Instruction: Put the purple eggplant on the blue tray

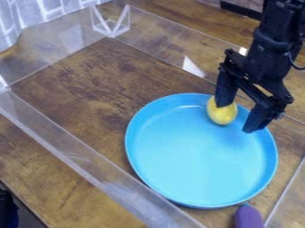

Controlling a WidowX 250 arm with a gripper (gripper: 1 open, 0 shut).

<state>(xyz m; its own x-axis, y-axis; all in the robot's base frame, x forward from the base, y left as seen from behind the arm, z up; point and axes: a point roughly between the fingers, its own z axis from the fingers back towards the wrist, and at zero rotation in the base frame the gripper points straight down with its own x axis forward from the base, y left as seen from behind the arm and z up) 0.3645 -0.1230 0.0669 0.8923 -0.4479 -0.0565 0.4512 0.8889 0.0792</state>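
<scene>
The blue tray (191, 165) is a large round plate lying on the wooden table, right of centre. A round yellow lemon (222, 110) rests on its far rim. My black gripper (242, 107) hangs over that far edge, pointing down, open, with the left finger in front of the lemon, the other off to its right, and nothing held. The purple eggplant (249, 217) shows only as a purple tip at the bottom edge, just outside the tray's near rim.
Clear plastic walls (66, 156) run along the left and near side of the wooden table (95, 89). A clear plastic stand (111, 18) sits at the back. Black cables (191, 22) hang at the upper right.
</scene>
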